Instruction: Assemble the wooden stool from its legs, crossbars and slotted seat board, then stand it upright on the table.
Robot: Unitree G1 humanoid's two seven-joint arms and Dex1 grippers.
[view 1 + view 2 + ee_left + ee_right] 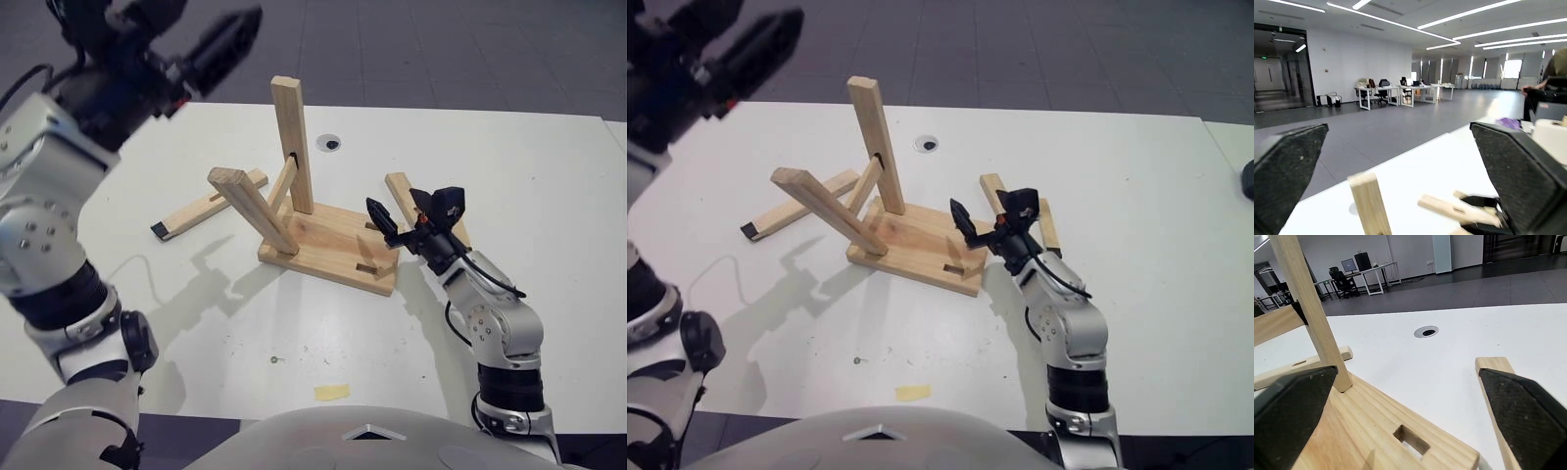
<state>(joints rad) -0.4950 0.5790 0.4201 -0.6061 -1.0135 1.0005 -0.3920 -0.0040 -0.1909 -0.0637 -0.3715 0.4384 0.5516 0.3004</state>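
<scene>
The white table (pixel 549 196) carries a half-built stool near its middle. The slotted seat board (pixel 333 250) lies flat, with one leg (pixel 294 142) standing upright from its far edge and a second leg (pixel 253 209) rising from its left end and leaning out to the left. A short crossbar (pixel 281 191) runs at a slant between these two legs. Two empty slots (pixel 365 266) show near the board's right end. To the left of the board, a loose leg with a dark tip (pixel 201 211) lies flat on the table. Just right of the board lies another loose wooden bar (pixel 400 191), partly hidden by the right arm. The left gripper (pixel 240 29) is raised high over the table's far left, well apart from the wood, its jaws wide and holding nothing. The right gripper (pixel 397 208) hovers low at the board's right end, jaws wide and empty, straddling the gap between board and loose bar. A round cable hole (pixel 332 143) sits far behind the stool. A scrap of yellow tape (pixel 331 392) and a tiny dark speck (pixel 274 359) lie near the front edge.
</scene>
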